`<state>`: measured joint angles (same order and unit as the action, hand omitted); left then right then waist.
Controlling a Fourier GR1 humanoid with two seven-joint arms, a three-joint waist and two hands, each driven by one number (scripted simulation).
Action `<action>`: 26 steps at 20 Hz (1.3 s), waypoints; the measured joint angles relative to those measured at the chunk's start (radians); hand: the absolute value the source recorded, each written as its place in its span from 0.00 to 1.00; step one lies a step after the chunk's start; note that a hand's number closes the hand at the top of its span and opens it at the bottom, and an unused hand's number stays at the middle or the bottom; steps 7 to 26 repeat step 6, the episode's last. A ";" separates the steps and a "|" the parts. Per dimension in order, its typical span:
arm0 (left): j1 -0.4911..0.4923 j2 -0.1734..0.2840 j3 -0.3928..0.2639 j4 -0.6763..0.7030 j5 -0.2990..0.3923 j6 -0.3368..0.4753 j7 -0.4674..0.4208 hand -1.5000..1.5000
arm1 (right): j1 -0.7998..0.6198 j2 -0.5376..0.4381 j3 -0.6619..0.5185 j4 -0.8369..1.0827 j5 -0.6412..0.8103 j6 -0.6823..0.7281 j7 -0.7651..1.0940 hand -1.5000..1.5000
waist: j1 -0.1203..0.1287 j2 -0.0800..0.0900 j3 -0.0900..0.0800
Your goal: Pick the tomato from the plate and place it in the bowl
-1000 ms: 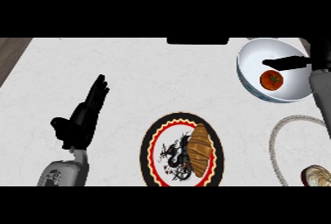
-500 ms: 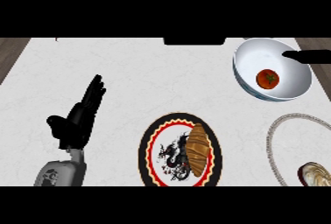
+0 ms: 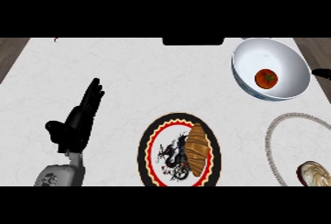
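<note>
**kettle_fan:** Head view, working from the near edge outward. Lower left is the left hand (image 3: 76, 124), fingers straight and pointing up the tabletop (image 3: 149, 78), thumb sticking out to the side, holding nothing. Looks like it's just resting there. Bottom middle there's a dark plate with a red and yellow rim and a dragon design (image 3: 179, 151), and a croissant (image 3: 196, 149) lying on its right half. Far right, a second plate with a pale beaded rim (image 3: 279, 131), cut off by the edge, with something round and tan (image 3: 317, 173) sitting in the corner of it. Can't tell what that is.

**bolt_and_nut:** And the tomato?

**kettle_fan:** Tomato (image 3: 266, 78) is sitting down in the white bowl (image 3: 284, 54) at the upper right, a bit left of the bowl's middle, green stem end up. Nothing is touching it.

**bolt_and_nut:** So job's done then? Where's the right hand?

**kettle_fan:** I'd call it basically done. Tomato's in the bowl, neither plate has one on it. As for the right hand, there's a small dark shape (image 3: 321, 71) at the right edge just beside the bowl, which could be a bit of it, but too little shows to say whether its fingers are open or curled. If anything's left, my guess is just getting that arm clear and parked.

**bolt_and_nut:** Anything past the bowl?

**kettle_fan:** Only a dark rectangular thing (image 3: 192, 41) at the far edge of the tabletop, top middle. No idea what it is.
</note>
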<state>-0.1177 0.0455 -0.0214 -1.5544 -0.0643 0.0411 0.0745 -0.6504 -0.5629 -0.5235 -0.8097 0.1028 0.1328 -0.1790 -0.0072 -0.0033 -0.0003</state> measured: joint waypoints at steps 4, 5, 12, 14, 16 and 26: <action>-0.010 -0.011 -0.016 -0.008 -0.014 0.014 0.018 0.50 | 0.083 -0.008 -0.001 -0.052 -0.049 0.067 -0.021 0.00 | 0.003 0.001 0.000; -0.014 -0.008 -0.013 -0.007 -0.012 0.010 0.019 0.50 | 0.094 -0.014 0.001 -0.062 -0.061 0.082 -0.018 0.00 | 0.004 0.002 0.000; -0.018 -0.011 -0.017 -0.013 -0.015 0.013 0.031 0.50 | 0.114 -0.005 0.007 -0.087 -0.068 0.081 -0.016 0.00 | 0.004 0.002 0.000; -0.018 -0.011 -0.017 -0.013 -0.015 0.013 0.031 0.50 | 0.114 -0.005 0.007 -0.087 -0.068 0.081 -0.016 0.00 | 0.004 0.002 0.000; -0.018 -0.011 -0.017 -0.013 -0.015 0.013 0.031 0.50 | 0.114 -0.005 0.007 -0.087 -0.068 0.081 -0.016 0.00 | 0.004 0.002 0.000; -0.018 -0.011 -0.017 -0.013 -0.015 0.013 0.031 0.50 | 0.114 -0.005 0.007 -0.087 -0.068 0.081 -0.016 0.00 | 0.004 0.002 0.000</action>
